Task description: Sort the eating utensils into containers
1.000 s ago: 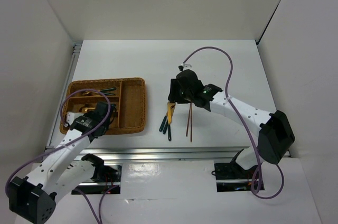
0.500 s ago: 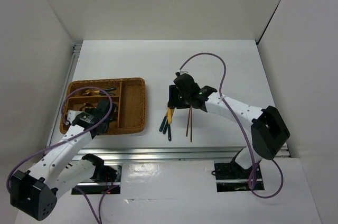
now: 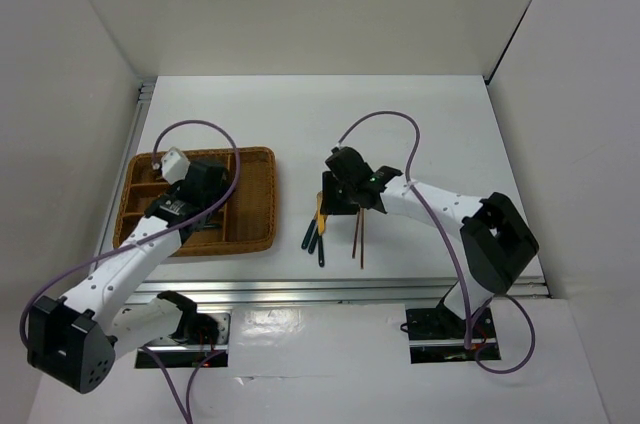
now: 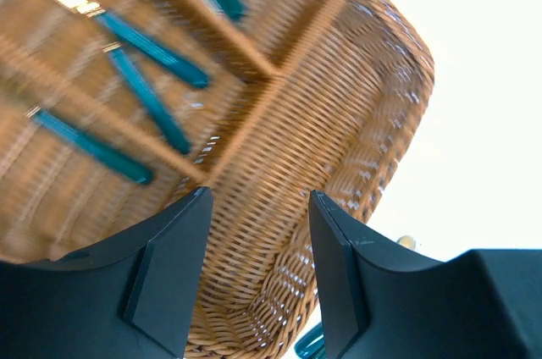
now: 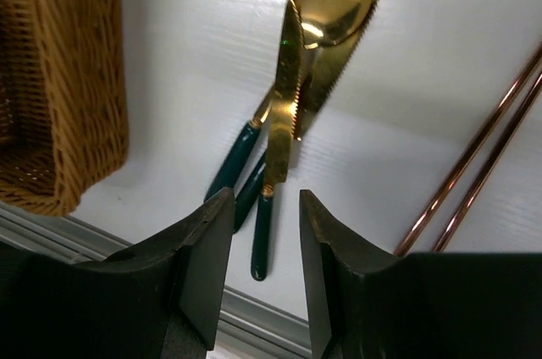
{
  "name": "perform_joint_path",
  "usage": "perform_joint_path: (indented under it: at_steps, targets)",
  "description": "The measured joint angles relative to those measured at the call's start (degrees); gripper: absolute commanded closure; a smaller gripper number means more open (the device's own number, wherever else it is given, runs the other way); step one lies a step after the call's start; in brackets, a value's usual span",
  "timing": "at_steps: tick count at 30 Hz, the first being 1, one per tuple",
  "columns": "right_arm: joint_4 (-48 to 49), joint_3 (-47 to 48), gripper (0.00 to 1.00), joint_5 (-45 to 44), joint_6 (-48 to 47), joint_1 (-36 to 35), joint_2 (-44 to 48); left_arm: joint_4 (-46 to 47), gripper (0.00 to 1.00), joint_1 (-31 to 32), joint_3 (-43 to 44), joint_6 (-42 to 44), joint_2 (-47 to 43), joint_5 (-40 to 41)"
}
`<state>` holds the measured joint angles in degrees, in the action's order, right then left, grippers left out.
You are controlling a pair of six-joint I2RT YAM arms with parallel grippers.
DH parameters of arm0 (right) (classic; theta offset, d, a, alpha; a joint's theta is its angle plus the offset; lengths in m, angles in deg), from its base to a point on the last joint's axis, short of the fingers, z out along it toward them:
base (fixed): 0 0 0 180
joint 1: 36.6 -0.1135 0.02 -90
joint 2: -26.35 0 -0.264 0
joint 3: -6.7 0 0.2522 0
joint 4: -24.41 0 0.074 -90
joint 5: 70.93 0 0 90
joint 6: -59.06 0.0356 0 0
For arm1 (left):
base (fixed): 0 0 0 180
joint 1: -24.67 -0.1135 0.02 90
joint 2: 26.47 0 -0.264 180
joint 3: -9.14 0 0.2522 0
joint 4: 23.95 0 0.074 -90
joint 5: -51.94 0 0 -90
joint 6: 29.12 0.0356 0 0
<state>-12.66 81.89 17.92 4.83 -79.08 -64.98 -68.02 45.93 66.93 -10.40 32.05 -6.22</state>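
Looking down, white walls [image 3: 300, 4] enclose a white table [image 3: 440, 124], wicker tray [image 3: 268, 199] by its left edge, loose utensils [image 3: 313, 236] toward its near edge; left wrist: left gripper [image 4: 258, 198] parted, empty, over tray; right wrist: right gripper [image 5: 264, 198] parted above utensils.

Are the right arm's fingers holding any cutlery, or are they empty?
Empty. In the wrist view the right arm's fingers stand apart with nothing between; the gold-headed, teal-handled utensils lie on the white table.
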Motion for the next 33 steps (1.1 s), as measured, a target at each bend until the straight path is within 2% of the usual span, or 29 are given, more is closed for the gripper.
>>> perform_joint_path:
  at_steps: [4, 10, 26, 33]
  targets:
    - [-0.3, -2.5, 0.58, 0.6, 1.5, -0.2, -0.2, 5.0, 0.37, 0.0, 2.2, 10.4, 2.8, -4.5]
    - [-1.0, -2.4, 0.59, 0.9, 3.4, -2.2, -4.2, 8.3, 0.36, 0.0, 3.2, 17.0, 3.7, -8.0]
    - [-3.4, -1.3, 0.6, 0.2, 7.7, -7.4, -7.6, 9.7, 0.36, 0.0, 0.8, 21.7, -2.2, -9.7]
    - [-3.9, -0.2, 0.69, -0.3, 8.3, -7.8, -10.3, 9.8, 0.35, 0.0, 0.6, 21.9, -2.8, -9.7]
